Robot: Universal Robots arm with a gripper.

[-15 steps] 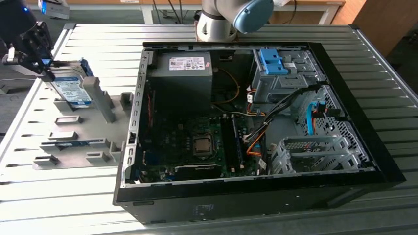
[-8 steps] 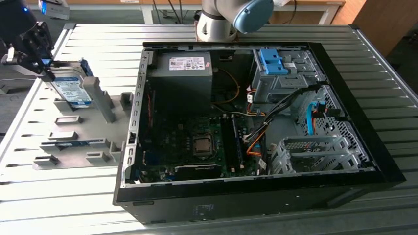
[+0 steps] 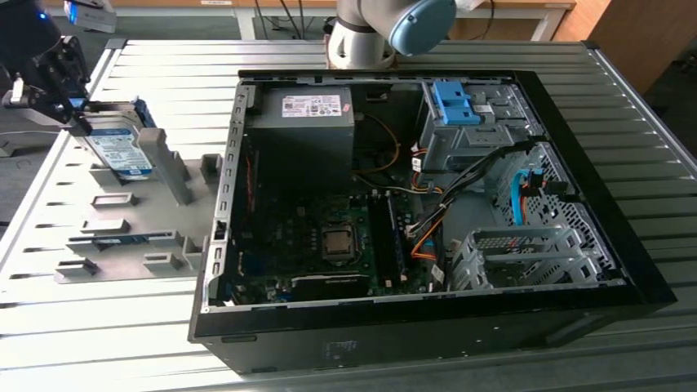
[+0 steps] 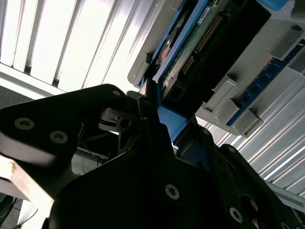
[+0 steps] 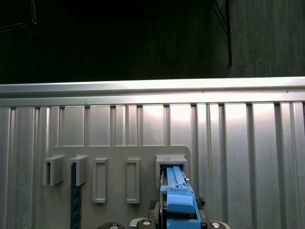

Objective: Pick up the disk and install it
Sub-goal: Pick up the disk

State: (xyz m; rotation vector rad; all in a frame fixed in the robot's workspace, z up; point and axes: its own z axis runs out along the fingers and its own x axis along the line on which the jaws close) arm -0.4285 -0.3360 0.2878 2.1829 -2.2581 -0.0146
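Gripper point(image 3: 78, 121) clamped on the disk point(image 3: 117, 147); I see fingers point(image 4: 148, 117) flanking its blue caddy. Disk stands upright in grey rack point(image 3: 142, 245) (exterior view's left of the open computer case point(image 3: 436, 339)).

arm joint point(image 3: 365, 37): silver-grey cylinder housing, pale blue round cap point(image 3: 419, 20). gripper point(image 3: 80, 118): matte black, blocky in exterior view. In second wrist view, gripper body of black plates with rounded corners and angular edges; silver socket-head screws point(image 4: 172, 192) sunk in round recesses; thin dark finger point(image 4: 148, 112); pale tan block point(image 4: 12, 179) at one edge.
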